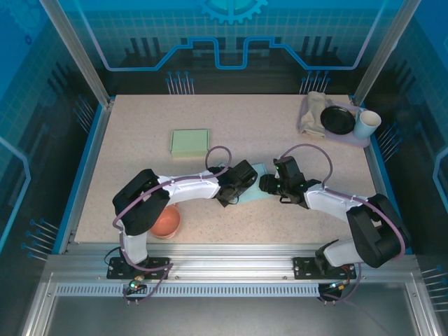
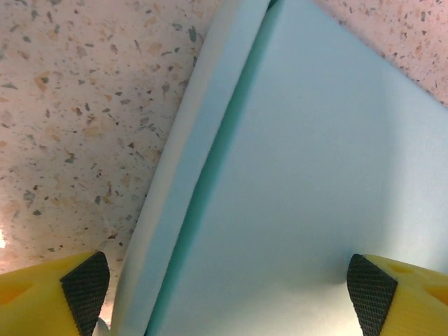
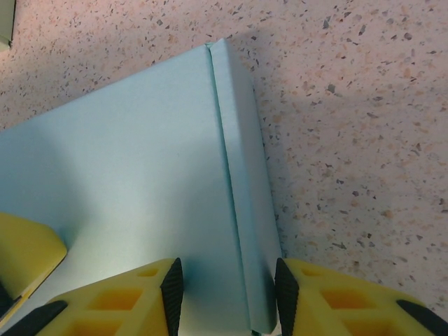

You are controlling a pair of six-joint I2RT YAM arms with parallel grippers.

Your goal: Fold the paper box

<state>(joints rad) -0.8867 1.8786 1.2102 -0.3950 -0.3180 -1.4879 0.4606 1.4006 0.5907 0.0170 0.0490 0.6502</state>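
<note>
The light blue paper box [image 1: 257, 172] lies flat at the table's middle, between my two grippers. My left gripper [image 1: 236, 190] comes at it from the left and my right gripper [image 1: 269, 185] from the right. In the left wrist view the left gripper [image 2: 227, 290] stands wide open over the paper box [image 2: 308, 175]. One pad is beside the folded side flap [image 2: 175, 182] and the other rests on the flat panel. In the right wrist view the right gripper [image 3: 229, 294] is partly open astride the box's folded edge strip [image 3: 245, 182], with a gap between the left pad and the crease.
A pale green square pad [image 1: 190, 142] lies behind and to the left. An orange bowl [image 1: 166, 222] sits by the left arm's base. At the back right, a tray [image 1: 352, 141] holds a cloth, a black dish [image 1: 338, 120] and a light blue cup [image 1: 366, 124].
</note>
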